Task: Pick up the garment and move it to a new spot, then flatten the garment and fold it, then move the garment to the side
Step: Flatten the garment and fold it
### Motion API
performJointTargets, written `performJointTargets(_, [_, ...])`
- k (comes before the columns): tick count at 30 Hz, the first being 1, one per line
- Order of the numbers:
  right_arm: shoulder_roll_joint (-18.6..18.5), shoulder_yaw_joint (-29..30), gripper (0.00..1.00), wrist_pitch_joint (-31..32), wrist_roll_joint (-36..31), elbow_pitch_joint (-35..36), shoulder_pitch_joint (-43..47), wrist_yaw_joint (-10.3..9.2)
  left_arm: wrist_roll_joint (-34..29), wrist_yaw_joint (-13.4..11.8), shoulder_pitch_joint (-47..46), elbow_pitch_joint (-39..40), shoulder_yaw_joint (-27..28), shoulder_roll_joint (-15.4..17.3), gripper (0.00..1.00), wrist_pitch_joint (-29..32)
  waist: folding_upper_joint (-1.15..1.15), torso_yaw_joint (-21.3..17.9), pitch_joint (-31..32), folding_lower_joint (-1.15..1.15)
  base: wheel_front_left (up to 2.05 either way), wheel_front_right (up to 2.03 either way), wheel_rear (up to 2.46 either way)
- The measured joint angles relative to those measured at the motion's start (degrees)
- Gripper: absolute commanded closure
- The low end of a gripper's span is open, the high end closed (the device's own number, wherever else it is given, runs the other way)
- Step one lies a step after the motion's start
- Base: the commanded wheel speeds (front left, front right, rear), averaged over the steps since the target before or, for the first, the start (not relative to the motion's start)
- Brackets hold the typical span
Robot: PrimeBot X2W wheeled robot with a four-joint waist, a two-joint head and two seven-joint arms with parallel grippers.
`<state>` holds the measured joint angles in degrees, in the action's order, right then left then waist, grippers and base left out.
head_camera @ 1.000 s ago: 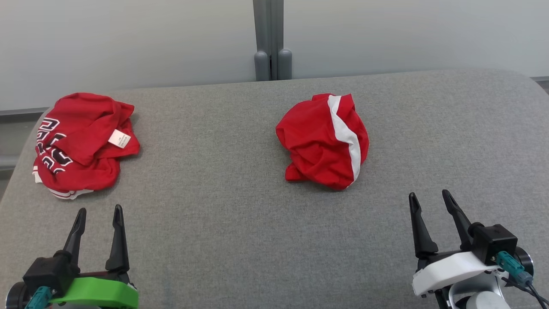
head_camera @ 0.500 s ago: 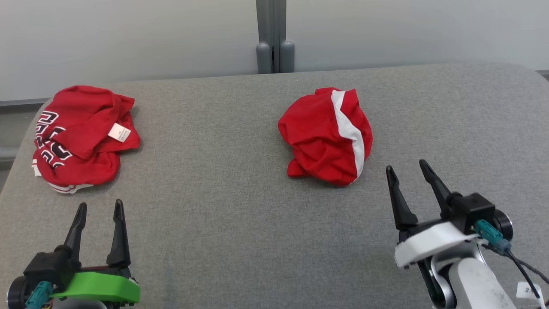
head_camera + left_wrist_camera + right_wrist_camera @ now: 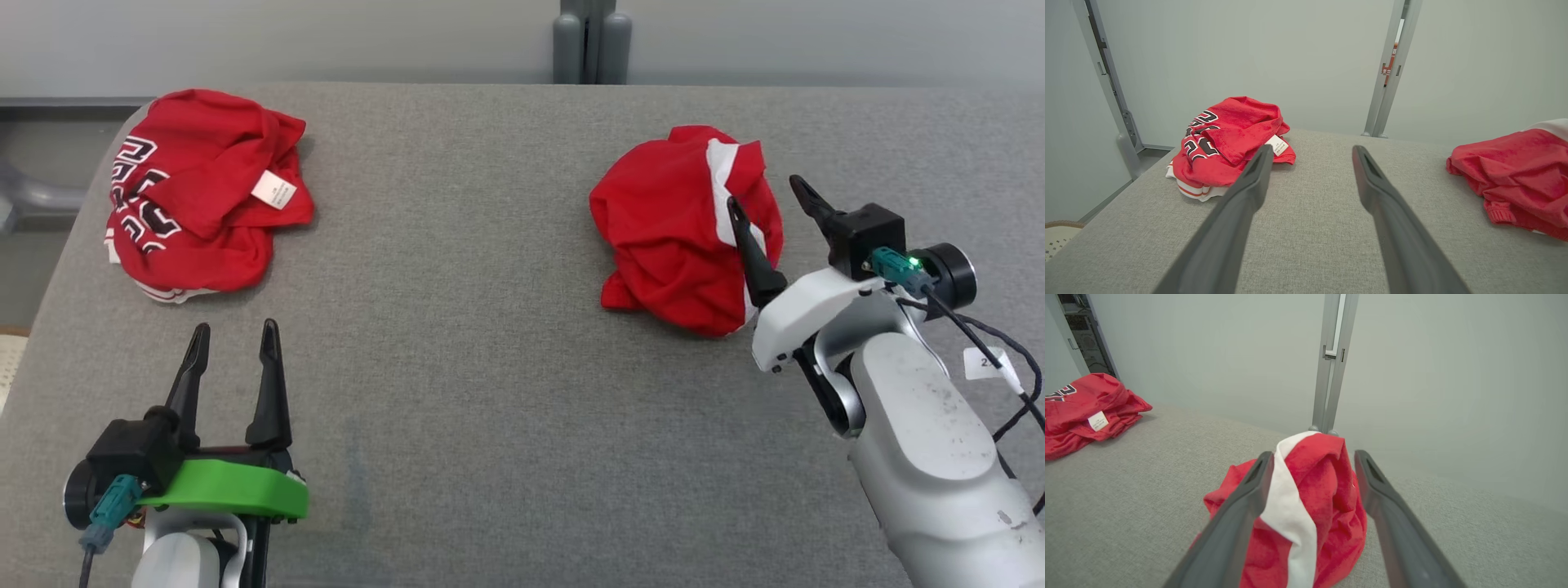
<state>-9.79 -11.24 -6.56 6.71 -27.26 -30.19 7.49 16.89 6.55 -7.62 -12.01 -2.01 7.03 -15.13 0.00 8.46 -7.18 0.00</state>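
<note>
Crumpled red garment with white stripe (image 3: 669,229), right of centre on grey tabletop (image 3: 490,327). Likely soft, light, limp; take the raised top fold. My right end effector (image 3: 763,192): wide open, empty, at its right edge.

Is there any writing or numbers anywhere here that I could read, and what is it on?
Nothing reads clearly.
Black-and-white lettering on the red jersey: folded over, cannot be made out.
White label on that jersey: print too small.
White tag on a black cable: blurred.
</note>
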Motion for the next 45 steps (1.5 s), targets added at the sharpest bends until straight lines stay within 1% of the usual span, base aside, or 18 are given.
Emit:
performJointTargets(5, [-0.47,-2.48,0.0,-0.26,0.78,-8.39,-4.41,0.0,-0.11,0.32,-1.39,-0.66,-0.2,-0.94,0.0,0.0,0.0,2.47,-1.97,0.0,0.0,0.0,0.0])
performJointTargets(6, [-0.4,-2.64,0.04,-0.48,1.11,-9.75,-4.88,0.0,-0.19,0.34,-1.58,-0.83,-0.14,-1.02,0.0,0.0,0.0,2.84,-2.26,0.0,0.0,0.0,0.0])
performJointTargets(7, [-0.33,-2.81,0.93,-0.54,1.8,-11.57,-5.53,0.0,-0.33,0.44,-1.8,-1.02,-0.2,-1.15,0.0,0.0,0.0,3.31,-2.59,0.0,0.0,0.0,0.0])
performJointTargets(8, [-0.36,-3.09,1.0,-1.08,1.94,-12.81,-6.02,0.0,-0.38,0.47,-1.9,-1.14,-0.22,-1.26,0.0,0.0,0.0,3.75,-2.86,0.0,0.0,0.0,0.0])
performJointTargets(13, [1.3,-6.05,1.0,-5.82,3.18,-14.37,-7.99,0.0,-0.51,0.53,-1.96,-1.58,0.08,-1.62,0.0,0.0,0.0,5.19,-3.35,0.0,0.0,0.0,0.0])
performJointTargets(15, [2.46,-9.14,1.0,-6.72,3.21,-14.46,-7.95,0.0,-0.71,0.57,-1.94,-1.74,0.29,-1.63,0.0,0.0,0.0,5.23,-3.03,0.0,0.0,0.0,0.0])
performJointTargets(17, [3.52,-13.34,1.0,-7.16,3.2,-14.44,-7.62,0.0,-1.0,0.57,-1.79,-1.78,0.36,-1.65,0.0,0.0,0.0,5.13,-2.57,0.0,0.0,0.0,0.0])
performJointTargets(20, [5.34,-21.13,1.0,-7.26,3.57,-14.43,-5.54,0.0,-1.6,0.58,-1.65,-1.85,0.32,-1.9,0.0,0.0,0.0,4.97,-1.99,0.0,0.0,0.0,0.0])
performJointTargets(22, [6.13,-26.29,1.0,-7.4,4.76,-14.47,-3.69,0.0,-1.82,0.69,-1.48,-1.94,0.12,-2.1,0.0,0.0,0.0,5.06,-1.82,0.0,0.0,0.0,0.0])
performJointTargets(25, [6.51,-32.03,1.0,-7.36,7.23,-15.17,-2.01,0.0,-1.92,0.74,-1.46,-2.04,-0.3,-2.38,0.0,0.0,0.0,5.37,-1.88,0.0,0.0,0.0,0.0])
performJointTargets(26, [6.55,-33.53,0.73,-7.27,8.02,-15.62,-1.37,0.0,-1.98,0.74,-1.46,-2.15,-0.47,-2.47,0.0,0.0,0.0,5.48,-1.94,0.0,0.0,0.0,0.0])
performJointTargets(27, [6.64,-34.35,0.0,-7.31,8.57,-15.94,-0.91,0.0,-1.98,0.74,-1.46,-2.29,-0.56,-2.54,0.0,0.0,0.0,5.57,-1.99,0.0,0.0,0.0,0.0])
performJointTargets(31, [6.78,-35.26,0.0,-7.79,11.47,-16.15,-0.63,0.0,-1.99,0.76,-1.44,-2.8,-0.3,-2.61,0.0,0.0,0.0,5.44,-1.93,0.0,0.0,0.0,0.0])
performJointTargets(34, [6.7,-33.04,0.0,-8.25,12.71,-14.79,-0.53,0.0,-2.32,0.76,-0.86,-2.9,0.08,-2.61,0.0,0.0,0.0,4.96,-1.47,0.0,0.0,0.0,0.0])
performJointTargets(37, [5.28,-29.83,0.0,-8.43,13.04,-10.44,1.73,0.0,-2.53,0.76,0.08,-2.88,0.68,-2.57,0.0,0.0,0.0,4.16,-0.9,0.0,0.0,0.0,0.0])
performJointTargets(43, [0.67,-22.65,0.0,-8.45,12.11,-2.01,9.91,0.0,-3.02,0.79,0.31,-2.43,1.38,-2.42,0.0,0.0,0.0,2.68,-0.04,0.0,0.0,0.0,0.0])
performJointTargets(45, [-0.47,-19.13,0.0,-8.45,11.26,0.66,12.43,0.0,-3.21,0.83,0.53,-2.13,1.7,-2.37,0.0,0.0,0.0,2.24,0.11,0.0,0.0,0.0,0.0])
